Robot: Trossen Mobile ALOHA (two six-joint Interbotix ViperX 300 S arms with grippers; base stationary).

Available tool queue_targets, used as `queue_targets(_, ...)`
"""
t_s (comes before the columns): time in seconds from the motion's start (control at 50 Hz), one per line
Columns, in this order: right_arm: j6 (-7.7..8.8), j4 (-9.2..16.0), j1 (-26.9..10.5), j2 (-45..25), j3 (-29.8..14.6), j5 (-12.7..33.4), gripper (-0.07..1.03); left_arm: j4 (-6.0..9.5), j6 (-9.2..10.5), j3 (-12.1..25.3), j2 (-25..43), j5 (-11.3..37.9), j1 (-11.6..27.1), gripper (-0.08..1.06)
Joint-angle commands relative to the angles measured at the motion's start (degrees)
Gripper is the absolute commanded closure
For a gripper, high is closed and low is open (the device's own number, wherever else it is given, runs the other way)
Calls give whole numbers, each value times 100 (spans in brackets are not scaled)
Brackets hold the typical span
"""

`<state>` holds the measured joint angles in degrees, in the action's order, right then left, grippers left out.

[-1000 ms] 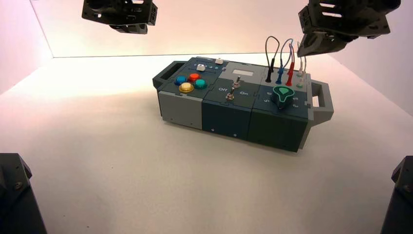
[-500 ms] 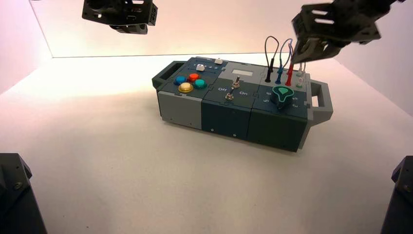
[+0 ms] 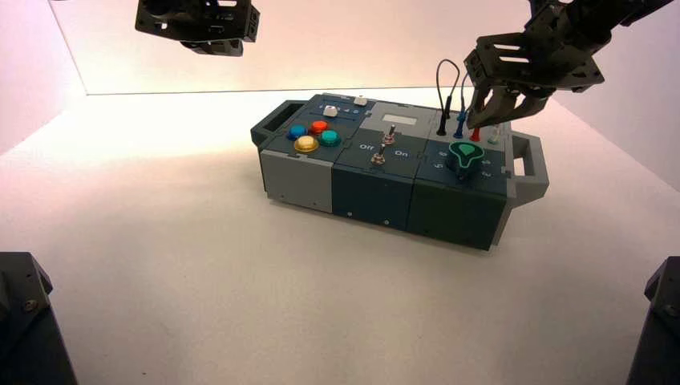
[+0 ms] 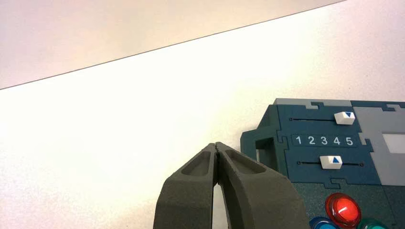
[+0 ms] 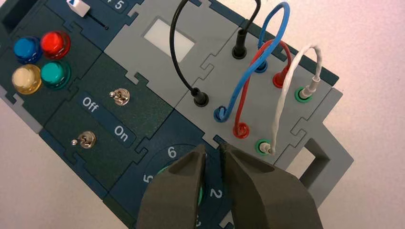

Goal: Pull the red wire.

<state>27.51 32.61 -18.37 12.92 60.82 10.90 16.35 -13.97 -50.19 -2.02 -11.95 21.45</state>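
Red wire [image 5: 251,76]: a thin red loop, both plugs seated in the grey panel at the box's right end; it arches between the blue wire and the white wire.
Blue wire [image 5: 248,71]: just beside the red wire, its loop crossing over the red one.
Black wire [image 5: 179,47]: beyond the blue wire, on the side away from the red wire, both ends plugged in.
White wire [image 5: 286,90]: on the red wire's other side, nearest the box's grey handle, ending in green-ringed sockets.
Right gripper [image 3: 499,108]: above the red wire's panel; in the right wrist view its tips hang over the numbered dial next to the wires, touching none of them. Fingers nearly together, a slim gap between them, nothing held.
Dial [image 3: 465,154]: green knob, just in front of the red wire's sockets.
Toggle switches [image 5: 119,97]: left of the wire panel, by the "Off" and "On" lettering.
Buttons [image 3: 314,135]: blue, red, yellow and green, far from the red wire, at the box's left end.
Left gripper [image 4: 218,152]: well apart from the red wire, raised beyond the box's left end; fingers pressed together, empty.
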Motion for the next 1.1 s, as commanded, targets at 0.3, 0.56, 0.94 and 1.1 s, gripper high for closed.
queue_targets(0.3, 9, -79, 9, 79, -141, -18, 78, -18, -18, 123, -79, -44, 18, 100)
queue_targets(0.56, 9, -105, 132, 167, -132, -97, 77, -18, -18, 114, -79, -44, 18, 100)
queue_targets(0.94, 0, -97, 237, 185, -105, -290, 76, -18, -18, 105, -79, -44, 18, 100)
queue_targets(1.1, 0, -97, 237, 88, -132, -334, 70, -18, -18, 105, -88, -44, 18, 100)
